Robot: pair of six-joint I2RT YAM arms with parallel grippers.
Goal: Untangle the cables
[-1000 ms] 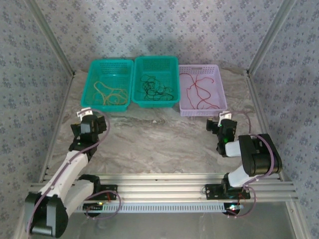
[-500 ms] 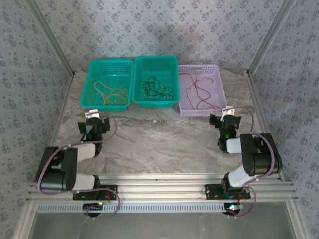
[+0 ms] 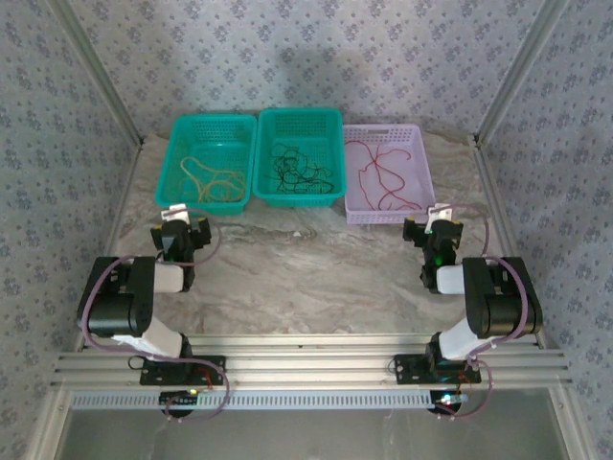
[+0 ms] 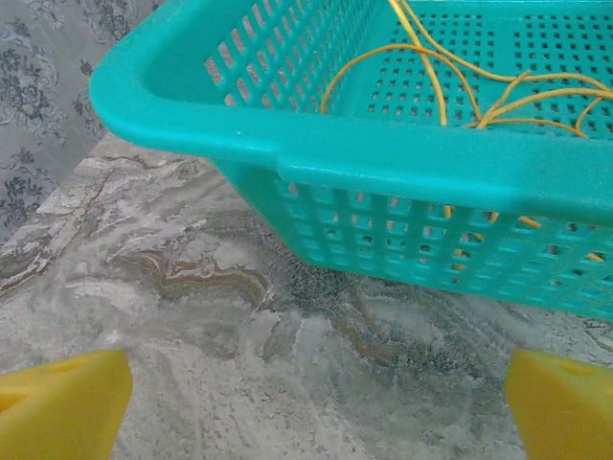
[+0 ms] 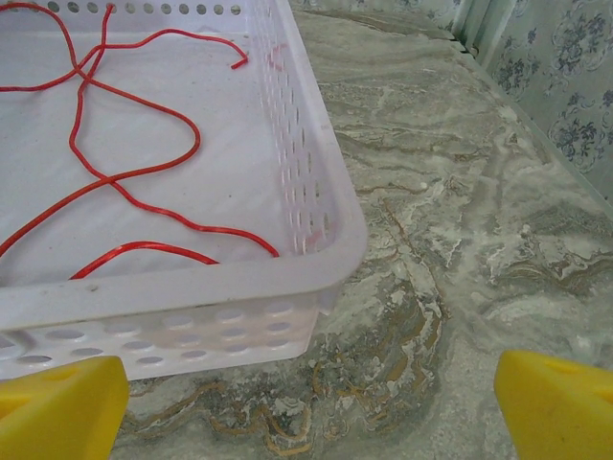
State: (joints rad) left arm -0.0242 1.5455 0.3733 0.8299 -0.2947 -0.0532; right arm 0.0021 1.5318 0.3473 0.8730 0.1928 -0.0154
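Cables (image 3: 295, 168) sit sorted in baskets (image 3: 299, 112); my left arm (image 3: 120, 305) folded home, left end effector (image 3: 180, 230) and right end effector (image 3: 436, 230) wide: likely done.

Yellow cables (image 3: 213, 181) in left basket (image 3: 206, 119), black cables (image 3: 299, 170) in middle basket (image 3: 299, 112), red cables (image 3: 381, 180) (right basket (image 3: 383, 128))

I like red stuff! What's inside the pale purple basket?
Thin red cable lies in loops on the floor of the pale purple basket. In the right wrist view, its near wall covers the closest strip of floor.
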